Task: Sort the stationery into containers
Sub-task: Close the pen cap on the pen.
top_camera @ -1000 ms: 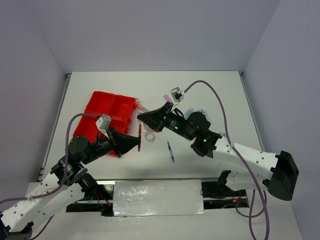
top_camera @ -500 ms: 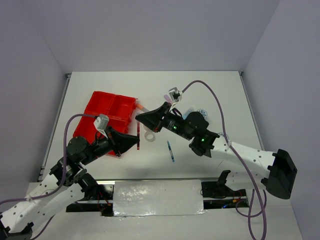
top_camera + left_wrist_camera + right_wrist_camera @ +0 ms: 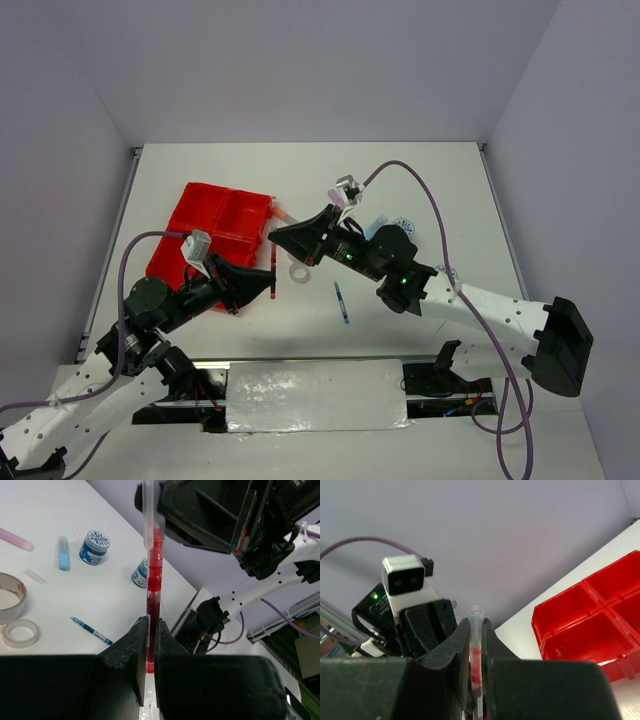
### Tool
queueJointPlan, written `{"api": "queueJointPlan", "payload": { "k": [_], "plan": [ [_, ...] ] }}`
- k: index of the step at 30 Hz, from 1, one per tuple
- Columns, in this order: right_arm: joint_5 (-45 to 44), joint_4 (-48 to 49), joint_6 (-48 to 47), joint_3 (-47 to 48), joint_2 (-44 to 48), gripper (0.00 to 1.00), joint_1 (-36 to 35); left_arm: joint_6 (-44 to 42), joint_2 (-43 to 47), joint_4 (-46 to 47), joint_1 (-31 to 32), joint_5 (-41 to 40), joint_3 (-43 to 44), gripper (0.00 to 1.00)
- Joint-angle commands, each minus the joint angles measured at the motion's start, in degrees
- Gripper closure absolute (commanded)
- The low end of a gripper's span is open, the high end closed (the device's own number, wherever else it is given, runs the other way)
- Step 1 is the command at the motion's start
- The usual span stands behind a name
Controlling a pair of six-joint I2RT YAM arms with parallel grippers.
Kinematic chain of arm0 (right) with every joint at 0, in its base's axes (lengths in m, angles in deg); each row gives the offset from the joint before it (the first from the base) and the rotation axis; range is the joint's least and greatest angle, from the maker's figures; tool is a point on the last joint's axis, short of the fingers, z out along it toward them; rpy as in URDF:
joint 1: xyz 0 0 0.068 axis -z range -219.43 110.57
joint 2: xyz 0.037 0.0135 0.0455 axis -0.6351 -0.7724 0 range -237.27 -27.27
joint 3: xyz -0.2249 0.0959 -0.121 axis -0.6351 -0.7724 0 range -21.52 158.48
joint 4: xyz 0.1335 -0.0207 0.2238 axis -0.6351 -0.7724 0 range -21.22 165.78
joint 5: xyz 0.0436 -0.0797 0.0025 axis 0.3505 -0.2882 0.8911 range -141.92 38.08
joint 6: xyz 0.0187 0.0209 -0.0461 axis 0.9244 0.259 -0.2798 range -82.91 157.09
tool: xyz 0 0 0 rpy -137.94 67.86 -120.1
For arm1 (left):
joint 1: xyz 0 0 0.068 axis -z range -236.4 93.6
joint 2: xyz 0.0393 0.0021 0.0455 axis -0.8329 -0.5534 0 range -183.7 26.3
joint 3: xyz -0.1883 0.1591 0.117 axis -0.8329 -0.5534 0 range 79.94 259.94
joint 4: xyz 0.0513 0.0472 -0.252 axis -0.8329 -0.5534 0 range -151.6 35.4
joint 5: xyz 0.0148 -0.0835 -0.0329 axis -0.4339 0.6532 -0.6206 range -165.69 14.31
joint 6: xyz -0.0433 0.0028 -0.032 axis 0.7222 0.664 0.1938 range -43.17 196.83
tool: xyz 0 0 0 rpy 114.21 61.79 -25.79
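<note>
The thin red plastic pen [image 3: 154,575] hangs above the table, pinched at both ends: the left gripper [image 3: 151,625] clamps its red barrel and the right gripper [image 3: 476,630] its clear tip. Its long axis runs from one pair of jaws to the other. The bright red four-compartment plastic tray [image 3: 205,210] lies just beside it on the left arm's side, probably the nearer carrier.

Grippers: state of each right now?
Left gripper: closed on the red pen, lower end.
Right gripper: closed on the same pen, clear-capped end.
</note>
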Motion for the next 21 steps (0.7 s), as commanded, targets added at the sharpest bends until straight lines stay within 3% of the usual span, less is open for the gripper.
{"api": "queueJointPlan", "payload": {
  "k": [1, 13, 21],
  "plan": [
    [1.72, 0.07, -2.18, 1.27, -0.74, 1.0, -1.16, 0.51, 0.94, 7.02, -0.18, -2.37, 1.03, 1.0],
    [2.33, -0.37, -2.01, -1.18, -0.83, 1.0, -2.4, -4.58, 1.11, 8.69, -0.18, -5.27, 2.35, 1.0],
    [3.12, -2.39, -3.41, 0.48, 1.19, 0.86, -2.66, -7.4, -1.25, 11.5, -0.18, -2.29, 0.51, 1.0]
  ]
}}
